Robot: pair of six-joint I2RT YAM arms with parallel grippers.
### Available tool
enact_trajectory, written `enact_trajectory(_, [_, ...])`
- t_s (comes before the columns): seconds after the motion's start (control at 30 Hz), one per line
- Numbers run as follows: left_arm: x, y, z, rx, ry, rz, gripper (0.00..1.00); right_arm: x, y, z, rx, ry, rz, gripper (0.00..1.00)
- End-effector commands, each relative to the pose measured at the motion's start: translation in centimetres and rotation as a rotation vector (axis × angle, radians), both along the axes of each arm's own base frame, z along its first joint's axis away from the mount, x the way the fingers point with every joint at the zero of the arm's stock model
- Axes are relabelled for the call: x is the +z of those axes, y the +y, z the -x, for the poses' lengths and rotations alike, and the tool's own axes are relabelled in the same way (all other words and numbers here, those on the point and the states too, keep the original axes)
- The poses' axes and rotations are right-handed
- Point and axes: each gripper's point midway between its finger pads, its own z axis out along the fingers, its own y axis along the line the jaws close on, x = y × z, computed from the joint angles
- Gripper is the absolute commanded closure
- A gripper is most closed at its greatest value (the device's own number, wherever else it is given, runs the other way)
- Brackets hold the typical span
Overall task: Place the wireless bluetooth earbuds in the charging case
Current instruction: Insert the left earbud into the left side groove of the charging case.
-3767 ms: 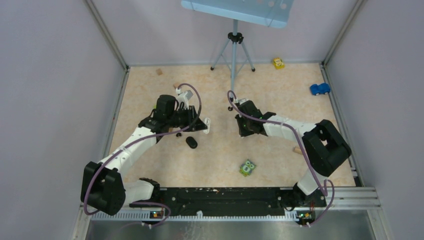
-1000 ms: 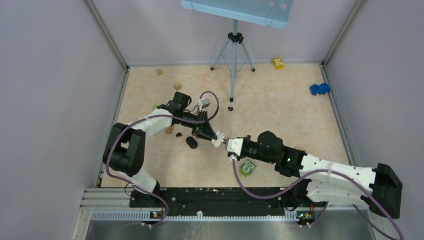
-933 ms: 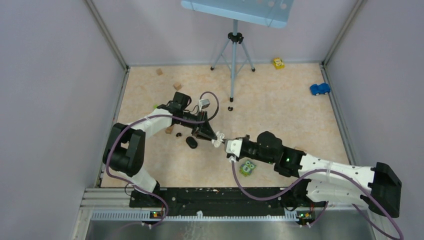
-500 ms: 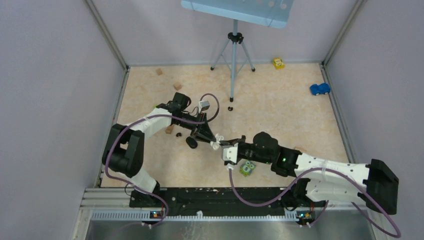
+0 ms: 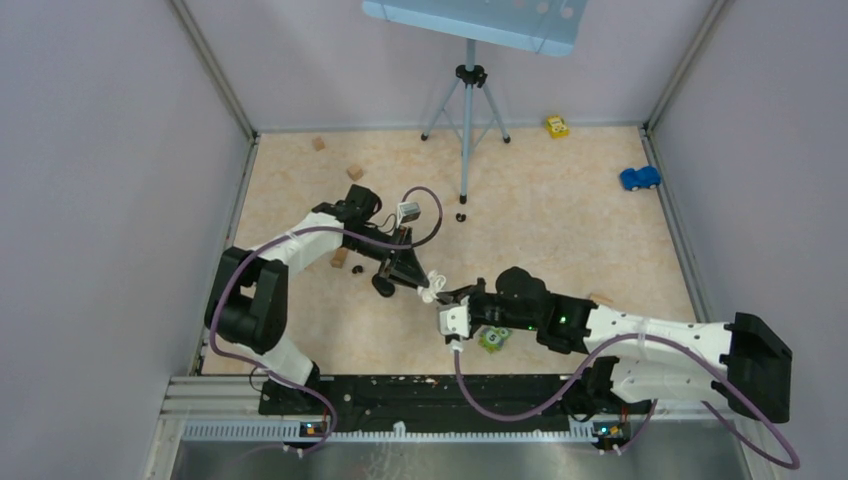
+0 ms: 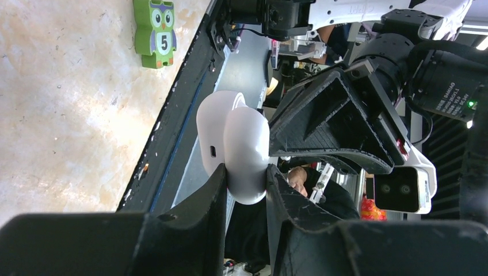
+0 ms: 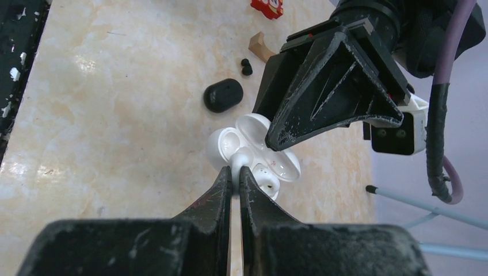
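My left gripper (image 6: 244, 172) is shut on a white charging case (image 6: 236, 144) and holds it off the table with the lid swung open. In the right wrist view the open case (image 7: 276, 158) faces me, with one white bud (image 7: 266, 177) lying in it. My right gripper (image 7: 236, 169) is shut on the other white earbud (image 7: 240, 156), whose tip rests at the case's opening. From above, the two grippers meet at the case (image 5: 432, 285), left (image 5: 418, 277) and right (image 5: 445, 297). A black case (image 5: 383, 286) lies shut on the table, with two black buds (image 7: 246, 66) beyond it.
A green owl block (image 5: 493, 338) lies under my right forearm. A tan wooden piece (image 5: 340, 258) sits by the left arm, and cubes (image 5: 354, 172) lie farther back. A tripod (image 5: 467, 120) stands mid-back, with a yellow toy (image 5: 556, 126) and a blue car (image 5: 640, 178) at the far right.
Both grippers, still together at the white case, have drifted toward the near edge and slightly left. Earlier still, the arms were apart at the table's middle.
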Motion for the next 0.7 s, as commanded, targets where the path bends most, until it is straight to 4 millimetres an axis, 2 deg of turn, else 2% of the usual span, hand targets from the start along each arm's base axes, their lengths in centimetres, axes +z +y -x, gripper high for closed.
enact_trajectory(0.0, [1.2, -0.2, 0.0, -0.024, -0.018, 0.050, 1.00, 3.2, 1.9, 1.1, 0.070, -0.042, -0.051, 1.00])
enact_trajectory(0.3, [0.7, -0.1, 0.1, -0.023, -0.020, 0.030, 1.00, 3.3, 3.0, 1.6, 0.107, -0.074, -0.023, 1.00])
enact_trajectory(0.5, [0.9, -0.2, 0.0, -0.025, -0.024, 0.032, 1.00, 2.3, 3.1, 1.5, 0.113, -0.085, 0.008, 1.00])
enact_trajectory(0.67, [0.6, -0.2, 0.2, -0.027, -0.018, 0.027, 1.00, 2.3, 3.0, 1.2, 0.097, -0.102, 0.008, 1.00])
